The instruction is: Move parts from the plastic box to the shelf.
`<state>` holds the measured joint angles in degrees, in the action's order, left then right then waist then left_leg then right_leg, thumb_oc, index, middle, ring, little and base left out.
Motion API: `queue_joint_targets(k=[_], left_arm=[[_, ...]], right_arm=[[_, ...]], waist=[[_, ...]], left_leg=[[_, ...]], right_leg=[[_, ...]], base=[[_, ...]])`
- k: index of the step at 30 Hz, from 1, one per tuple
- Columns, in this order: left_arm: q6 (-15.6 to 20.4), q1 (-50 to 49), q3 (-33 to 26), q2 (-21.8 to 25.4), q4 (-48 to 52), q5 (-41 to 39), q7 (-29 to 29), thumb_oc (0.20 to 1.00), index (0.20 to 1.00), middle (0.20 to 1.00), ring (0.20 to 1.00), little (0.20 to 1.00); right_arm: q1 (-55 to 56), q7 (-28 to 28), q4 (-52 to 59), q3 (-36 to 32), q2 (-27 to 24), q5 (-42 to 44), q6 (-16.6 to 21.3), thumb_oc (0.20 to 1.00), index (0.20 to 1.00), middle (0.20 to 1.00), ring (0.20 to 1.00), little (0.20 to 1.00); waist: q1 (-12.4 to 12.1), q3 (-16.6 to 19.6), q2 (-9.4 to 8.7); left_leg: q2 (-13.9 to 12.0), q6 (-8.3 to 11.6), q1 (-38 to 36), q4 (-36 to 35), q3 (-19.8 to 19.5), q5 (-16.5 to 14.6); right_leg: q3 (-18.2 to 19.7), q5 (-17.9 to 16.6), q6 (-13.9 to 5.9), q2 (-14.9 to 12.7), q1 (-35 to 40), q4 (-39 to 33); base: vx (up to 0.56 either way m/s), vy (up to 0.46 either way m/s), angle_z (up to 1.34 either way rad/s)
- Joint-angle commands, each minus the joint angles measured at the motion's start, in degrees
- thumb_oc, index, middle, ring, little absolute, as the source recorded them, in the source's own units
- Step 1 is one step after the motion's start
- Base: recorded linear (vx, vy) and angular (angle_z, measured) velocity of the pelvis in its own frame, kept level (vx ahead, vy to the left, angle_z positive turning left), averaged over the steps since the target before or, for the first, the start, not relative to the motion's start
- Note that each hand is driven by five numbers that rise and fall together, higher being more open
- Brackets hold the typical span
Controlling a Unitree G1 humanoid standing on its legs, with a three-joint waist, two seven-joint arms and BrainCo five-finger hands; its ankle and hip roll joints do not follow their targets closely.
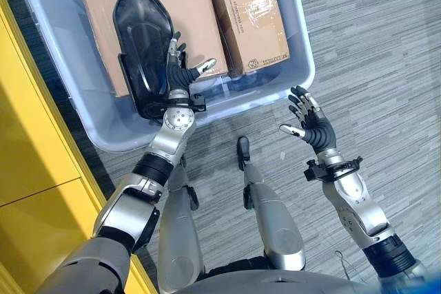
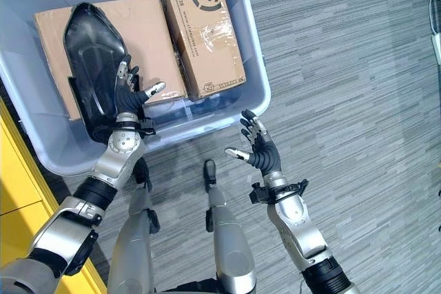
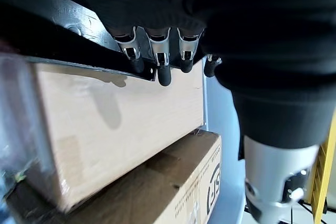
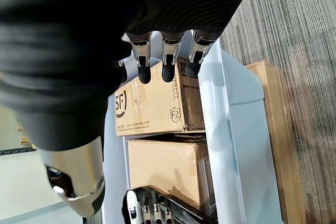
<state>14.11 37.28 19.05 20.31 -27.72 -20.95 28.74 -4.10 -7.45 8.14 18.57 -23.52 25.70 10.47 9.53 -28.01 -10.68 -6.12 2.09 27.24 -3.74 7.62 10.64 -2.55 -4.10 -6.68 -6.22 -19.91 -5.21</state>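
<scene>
My right hand (image 1: 309, 119) hangs over the floor just outside the near wall of the plastic box (image 1: 275, 84), fingers spread and straight, holding nothing. My left hand (image 1: 180, 62) reaches over that wall into the box; its fingers are loosely straight and lie against the edge of the black part (image 1: 141, 36), with the thumb apart over the wide cardboard box (image 1: 189, 12), so nothing is gripped yet. The part's long axis runs away from me, leaning on that cardboard box. My left hand is the nearer one. Beyond lies the narrow cardboard box (image 1: 248, 12)
</scene>
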Motion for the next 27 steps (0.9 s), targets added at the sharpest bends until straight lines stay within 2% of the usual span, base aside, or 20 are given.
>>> queue_joint_targets(k=[1, 4, 10, 19, 27], left_arm=[[0.73, -5.7, -3.25, -0.84, 1.24, -2.23, -1.02, 1.0, 1.0, 1.0, 1.0, 1.0], [1.64, -11.31, -5.86, 0.07, 9.76, -1.24, -0.87, 1.0, 1.0, 1.0, 1.0, 1.0], [2.76, -15.83, -8.92, 2.64, 19.75, 1.76, -1.2, 1.0, 1.0, 1.0, 1.0, 1.0], [6.06, -18.62, -15.59, 5.28, 33.85, 4.25, 0.47, 1.0, 1.0, 1.0, 1.0, 1.0], [6.7, -18.93, -16.52, 5.63, 37.0, 4.92, 0.72, 1.0, 1.0, 1.0, 1.0, 1.0]], right_arm=[[3.7, -1.22, 3.69, -2.99, -0.14, 0.05, 2.87, 1.0, 1.0, 1.0, 1.0, 1.0], [3.53, -2.16, 3.77, -4.24, 0.51, -0.46, 3.12, 1.0, 1.0, 1.0, 1.0, 1.0], [3.29, -2.66, 3.96, -5.77, 0.45, -1.58, 3.48, 1.0, 1.0, 1.0, 1.0, 1.0], [3.82, -1.74, 5.74, -7.24, -0.02, -1.79, 4.35, 1.0, 1.0, 1.0, 1.0, 1.0], [3.73, -1.53, 6.46, -7.33, -0.4, -2.02, 4.5, 1.0, 1.0, 1.0, 1.0, 1.0]], waist=[[-0.98, 3.81, -1.7], [-2.49, 3.8, -0.94], [-4.03, 3.9, -0.09], [-5.37, 4.01, 0.64], [-5.58, 3.95, 0.75]], left_leg=[[-4.91, 3.97, -0.49, 5.26, -1.56, -3.87], [-4.52, 3.8, -0.84, 4.96, -1.85, -4.0], [-4.21, 3.63, -1.5, 4.58, -1.99, -4.24], [-3.82, 3.56, -1.7, 4.35, -2.25, -4.55], [-3.71, 3.57, -1.72, 4.28, -2.31, -4.62]], right_leg=[[-1.44, -4.04, -3.93, -6.41, -1.12, 2.38], [-1.79, -3.81, -3.84, -6.61, -0.45, 1.98], [-2.24, -3.59, -3.82, -6.89, 0.28, 1.83], [-2.86, -3.3, -3.9, -7.18, 0.96, 1.55], [-3.03, -3.28, -3.9, -7.19, 1.11, 1.43]], base=[[0.0, 0.0, 0.0], [0.01, -0.006, 0.01], [0.01, 0.001, 0.02], [0.01, 0.0, 0.05], [0.0, 0.0, 0.0]])
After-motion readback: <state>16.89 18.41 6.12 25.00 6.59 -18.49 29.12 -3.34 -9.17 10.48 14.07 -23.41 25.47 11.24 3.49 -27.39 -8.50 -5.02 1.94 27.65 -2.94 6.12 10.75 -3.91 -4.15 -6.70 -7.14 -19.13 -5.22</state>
